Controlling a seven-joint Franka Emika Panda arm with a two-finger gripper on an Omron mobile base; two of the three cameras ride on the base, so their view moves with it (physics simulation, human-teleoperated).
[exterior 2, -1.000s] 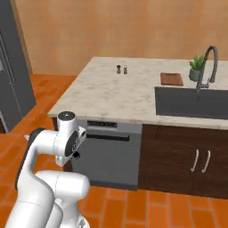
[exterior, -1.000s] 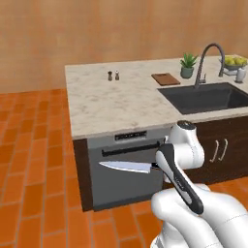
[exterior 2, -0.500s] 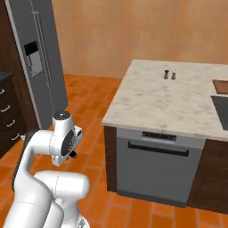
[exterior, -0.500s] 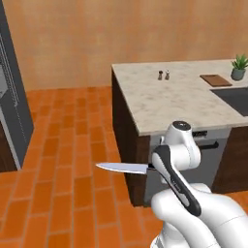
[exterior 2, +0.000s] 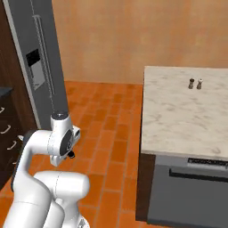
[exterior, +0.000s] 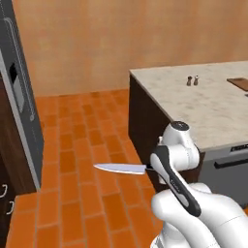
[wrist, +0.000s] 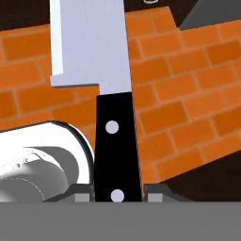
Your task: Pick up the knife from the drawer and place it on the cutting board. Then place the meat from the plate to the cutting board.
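My gripper [wrist: 117,192] is shut on the black handle of the knife [wrist: 115,141], whose silver blade runs up and away over the brick floor. From the left base view the knife [exterior: 118,168] sticks out level to the left of the arm, above the floor and clear of the island. A corner of the reddish-brown cutting board [exterior: 239,83] shows at the far right on the island counter [exterior: 213,111]. The drawer, the plate and the meat are out of view.
Two small shakers [exterior: 192,80] stand on the marble island top [exterior 2: 182,111]. A grey dishwasher front [exterior 2: 191,193] sits under its near edge. A tall grey fridge [exterior 2: 40,67] and dark cabinets [exterior 2: 5,124] stand at the left. Orange brick floor [exterior: 82,145] lies between.
The whole picture has shifted: the base has swung left, so the island slid to the right and the fridge came into view. The knife stays in the shut gripper.
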